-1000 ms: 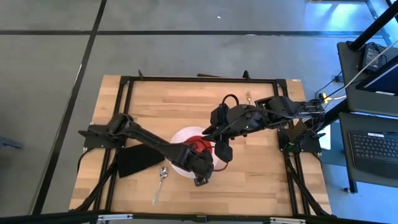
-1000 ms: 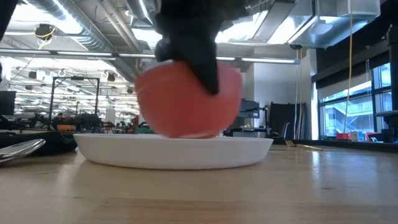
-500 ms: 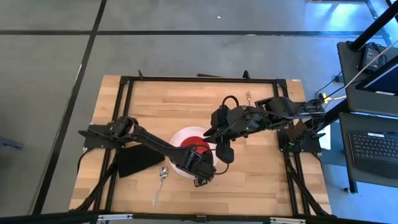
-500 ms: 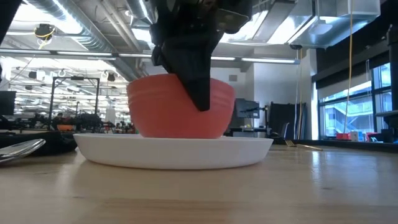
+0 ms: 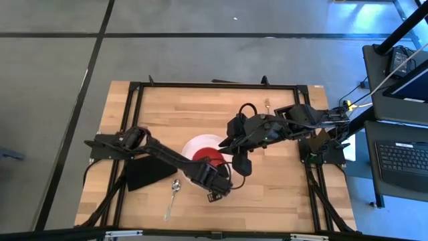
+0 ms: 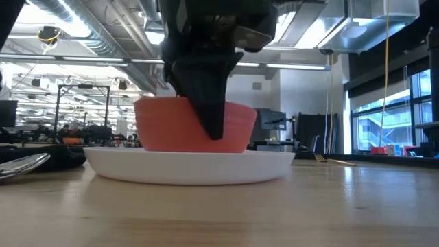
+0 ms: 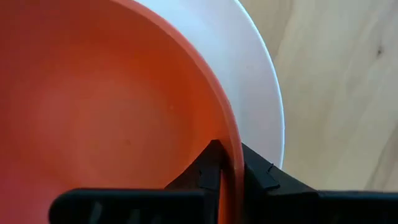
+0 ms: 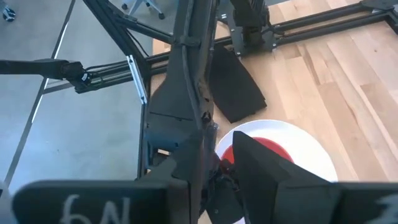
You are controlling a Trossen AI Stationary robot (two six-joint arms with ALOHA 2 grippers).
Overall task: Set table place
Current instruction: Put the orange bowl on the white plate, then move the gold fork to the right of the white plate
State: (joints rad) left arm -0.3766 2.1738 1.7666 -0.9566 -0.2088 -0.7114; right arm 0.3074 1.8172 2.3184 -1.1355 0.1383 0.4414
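The red bowl (image 5: 206, 159) sits upright on the round white plate (image 5: 197, 144) near the middle of the light-wood table (image 5: 281, 194). My left gripper (image 5: 212, 170) is shut on the bowl's near rim. My right gripper (image 5: 239, 166) is open and empty just right of the plate, above the table. The silver spoon (image 5: 174, 191) lies on the table to the left of the plate. The small fork (image 5: 267, 105) lies at the far edge. My left gripper holds the bowl by its rim (image 7: 231, 134) on the near side, one finger inside the bowl and one outside. The fingers (image 6: 212, 110) come from above, pointing down. The bowl stands about level with its base on the plate (image 6: 192, 168).
A black folded cloth (image 5: 148, 173) lies left of the plate, beside the spoon. The black frame (image 5: 200, 86) edges the table. Bare wood lies at the far left and at the near right of the plate.
My left gripper has gone down and a little toward the near edge with the bowl. The bowl was tilted and lifted above the plate; now it rests about level on the plate.
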